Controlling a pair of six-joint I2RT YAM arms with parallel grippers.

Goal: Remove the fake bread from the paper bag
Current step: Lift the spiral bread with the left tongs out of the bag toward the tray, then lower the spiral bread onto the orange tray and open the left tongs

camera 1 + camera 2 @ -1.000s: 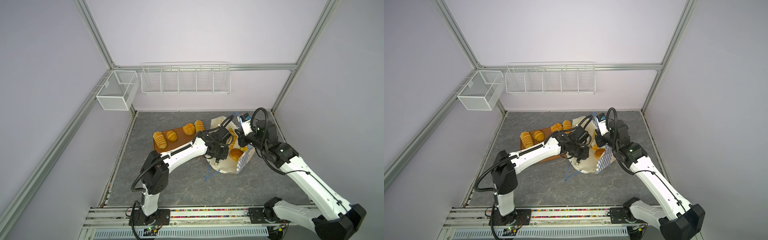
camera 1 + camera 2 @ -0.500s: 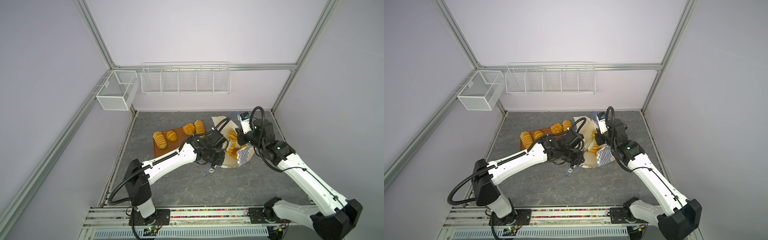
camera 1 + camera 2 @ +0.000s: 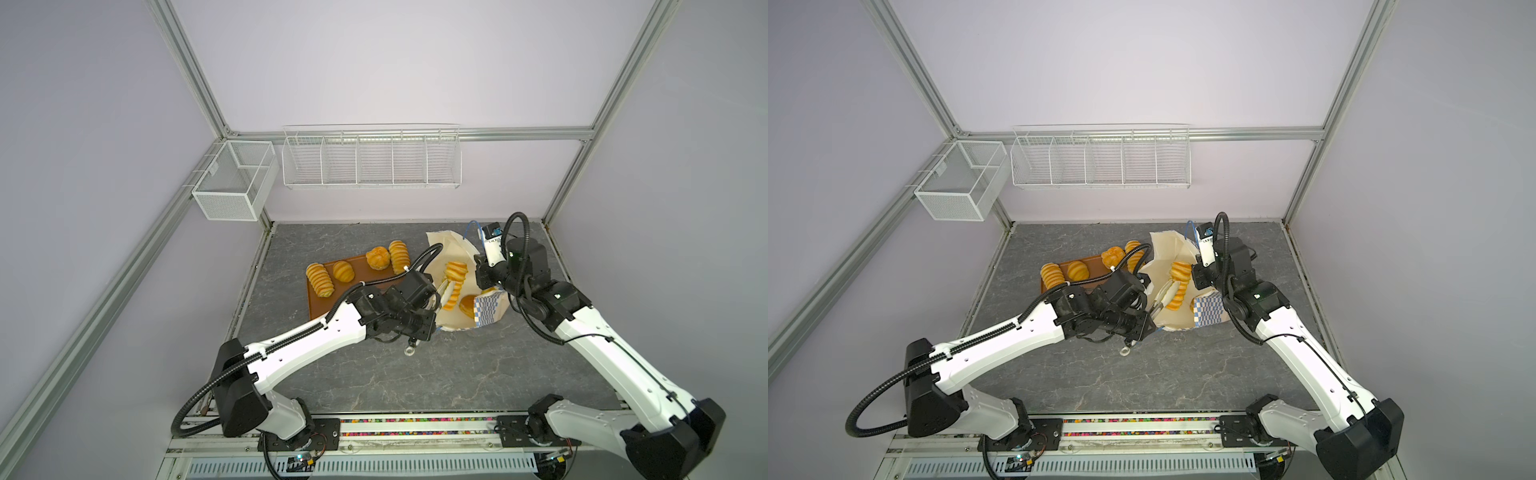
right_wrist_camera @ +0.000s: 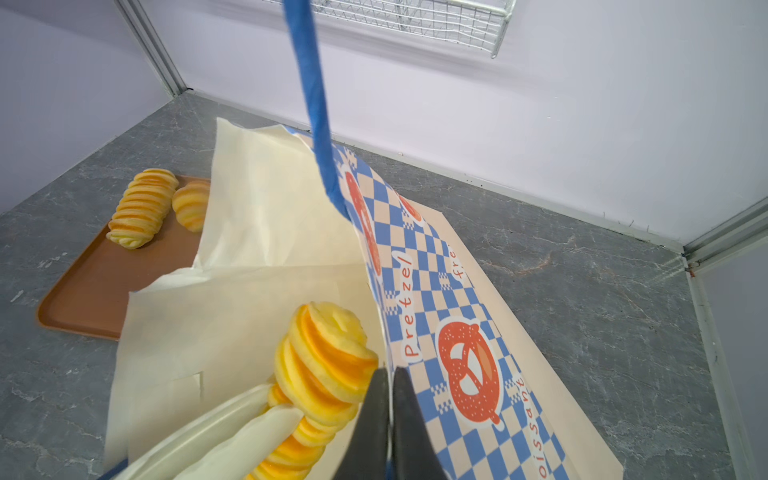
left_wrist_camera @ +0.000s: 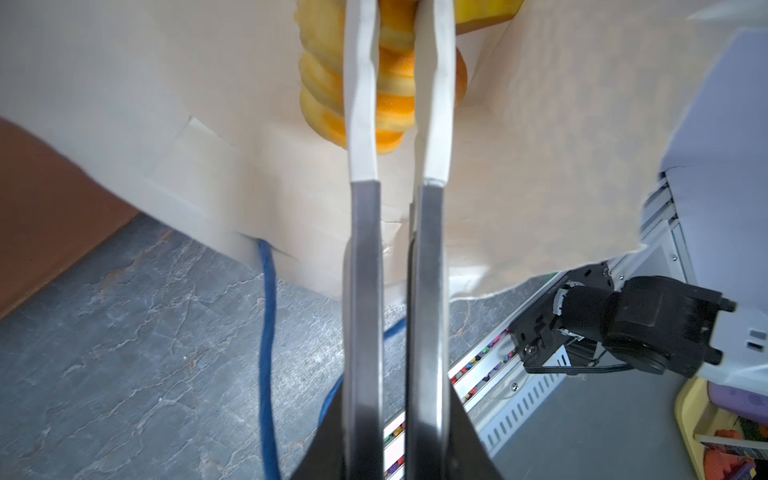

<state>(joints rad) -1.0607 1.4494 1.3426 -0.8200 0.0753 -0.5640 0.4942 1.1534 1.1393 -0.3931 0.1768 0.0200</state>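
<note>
The paper bag lies on its side with its mouth toward the left arm. The left gripper occupies the mouth, clamped across a ridged loaf. The right gripper pinches the upper wall and holds it raised. Its arm blocks the bag's right flank. The brown tray lies just beside the bag on the left. A blue cord handle crosses the tabletop, which is open toward the front rail.

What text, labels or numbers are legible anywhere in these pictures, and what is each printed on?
"Pretzel": orange lettering on the paper bag, by its pretzel print.
"oissant": same bag, start cut off at the picture's edge.
"fre": same bag, rest not readable.
Label on the right wrist camera: too small to read.
</note>
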